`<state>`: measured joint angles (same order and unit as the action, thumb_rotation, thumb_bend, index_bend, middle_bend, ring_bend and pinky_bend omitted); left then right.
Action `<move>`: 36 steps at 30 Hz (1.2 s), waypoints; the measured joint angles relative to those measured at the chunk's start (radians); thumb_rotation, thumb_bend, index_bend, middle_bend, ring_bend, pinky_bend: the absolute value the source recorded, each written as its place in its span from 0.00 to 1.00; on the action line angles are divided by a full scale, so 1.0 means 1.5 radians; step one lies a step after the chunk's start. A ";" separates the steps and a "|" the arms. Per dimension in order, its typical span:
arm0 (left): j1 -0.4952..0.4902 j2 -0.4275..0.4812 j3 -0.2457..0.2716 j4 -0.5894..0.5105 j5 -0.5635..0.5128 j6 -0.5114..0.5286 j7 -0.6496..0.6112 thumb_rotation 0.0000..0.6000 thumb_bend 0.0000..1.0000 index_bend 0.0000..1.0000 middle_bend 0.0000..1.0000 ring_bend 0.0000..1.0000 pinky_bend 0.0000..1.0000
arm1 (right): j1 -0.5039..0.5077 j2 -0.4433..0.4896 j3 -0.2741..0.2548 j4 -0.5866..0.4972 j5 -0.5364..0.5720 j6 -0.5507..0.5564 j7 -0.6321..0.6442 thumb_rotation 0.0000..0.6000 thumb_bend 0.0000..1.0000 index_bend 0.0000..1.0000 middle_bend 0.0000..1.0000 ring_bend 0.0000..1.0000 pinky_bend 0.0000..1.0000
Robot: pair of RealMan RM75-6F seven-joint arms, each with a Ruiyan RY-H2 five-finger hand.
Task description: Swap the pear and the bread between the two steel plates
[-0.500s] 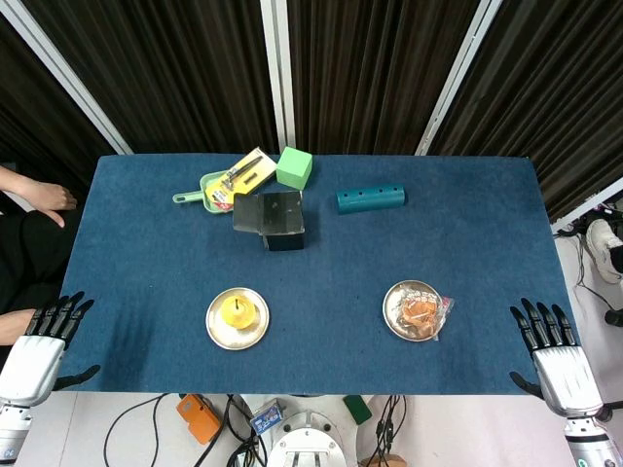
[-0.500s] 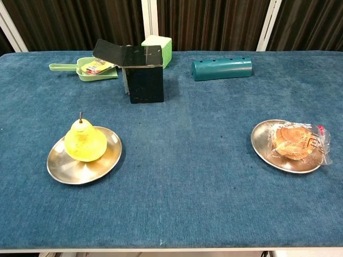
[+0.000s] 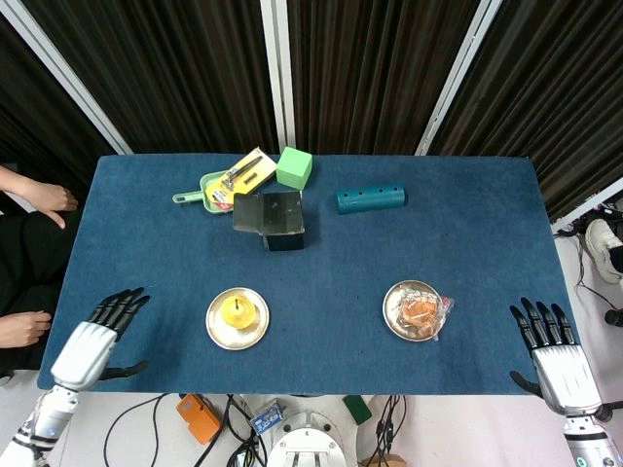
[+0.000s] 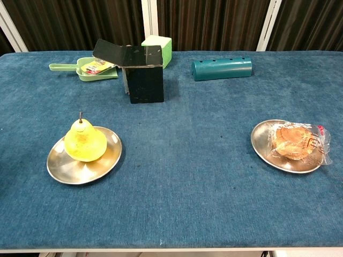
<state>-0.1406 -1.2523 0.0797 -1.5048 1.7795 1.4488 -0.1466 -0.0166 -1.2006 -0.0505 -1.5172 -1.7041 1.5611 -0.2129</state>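
Note:
A yellow pear (image 3: 237, 311) (image 4: 84, 141) stands upright on the left steel plate (image 3: 220, 332) (image 4: 61, 168). A wrapped bread (image 3: 423, 311) (image 4: 294, 141) lies on the right steel plate (image 3: 393, 314) (image 4: 260, 141), its wrapper hanging over the right rim. My left hand (image 3: 95, 337) hovers at the table's front left corner, fingers spread, holding nothing, well left of the pear's plate. My right hand (image 3: 552, 354) is over the table's front right corner, fingers spread and empty. Neither hand shows in the chest view.
At the back stand a black open box (image 3: 273, 220) (image 4: 140, 75), a green cube (image 3: 294, 167), a teal cylinder with holes (image 3: 370, 199) (image 4: 222, 69) and a green dustpan holding a yellow packet (image 3: 226, 181) (image 4: 88, 68). A person's hands (image 3: 44, 198) lie at the left edge.
My left hand has moved right and inward, from beyond the left edge to over the table's front left corner. The right hand has stayed put.

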 measured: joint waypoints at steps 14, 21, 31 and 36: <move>-0.118 -0.150 -0.073 -0.085 -0.143 -0.199 0.190 1.00 0.08 0.04 0.02 0.03 0.17 | 0.009 0.001 0.006 -0.007 0.024 -0.026 -0.008 1.00 0.15 0.00 0.00 0.00 0.00; -0.143 -0.273 -0.093 -0.019 -0.199 -0.207 0.321 1.00 0.08 0.10 0.10 0.10 0.17 | 0.007 0.003 0.005 -0.007 0.022 -0.020 -0.004 1.00 0.15 0.00 0.00 0.00 0.00; -0.154 -0.315 -0.105 0.020 -0.232 -0.188 0.359 1.00 0.13 0.21 0.22 0.23 0.27 | 0.006 0.007 0.003 -0.005 0.019 -0.014 0.004 1.00 0.15 0.00 0.00 0.00 0.00; -0.153 -0.319 -0.110 0.032 -0.241 -0.171 0.369 1.00 0.24 0.30 0.33 0.37 0.47 | 0.006 0.008 0.004 -0.006 0.020 -0.013 0.006 1.00 0.14 0.00 0.00 0.00 0.00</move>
<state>-0.3695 -1.7315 -0.0847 -1.4568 1.4186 1.1924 0.4073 -0.0072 -1.1889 -0.0444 -1.5254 -1.6746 1.5414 -0.2044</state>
